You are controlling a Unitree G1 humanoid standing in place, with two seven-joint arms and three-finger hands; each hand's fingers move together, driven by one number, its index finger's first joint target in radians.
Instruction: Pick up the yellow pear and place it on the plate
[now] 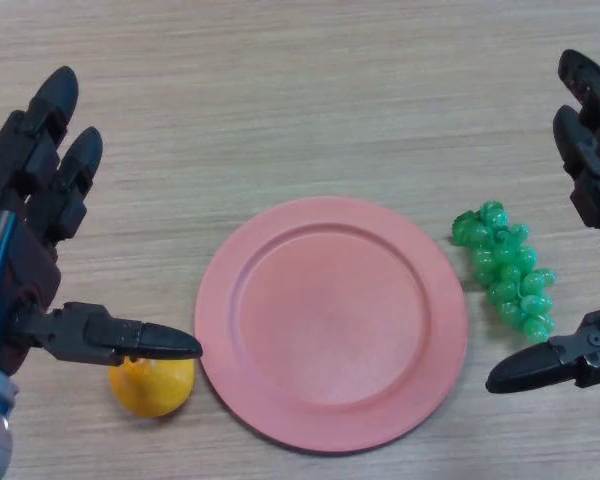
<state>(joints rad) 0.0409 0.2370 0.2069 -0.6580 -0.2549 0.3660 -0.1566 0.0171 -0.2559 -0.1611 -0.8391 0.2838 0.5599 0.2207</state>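
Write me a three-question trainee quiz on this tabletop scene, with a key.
1. True or false: the yellow pear already lies on the plate.
2. Which hand is nearer the pear? A. left hand B. right hand
3. Fill in: the green fruit beside the plate's right edge is a bunch of ____.

Key
1. False: the pear rests on the table just off the plate's lower left rim, partly under the left hand's thumb.
2. A: the left hand hangs open above the pear; the right hand hangs open by the grapes.
3. grapes
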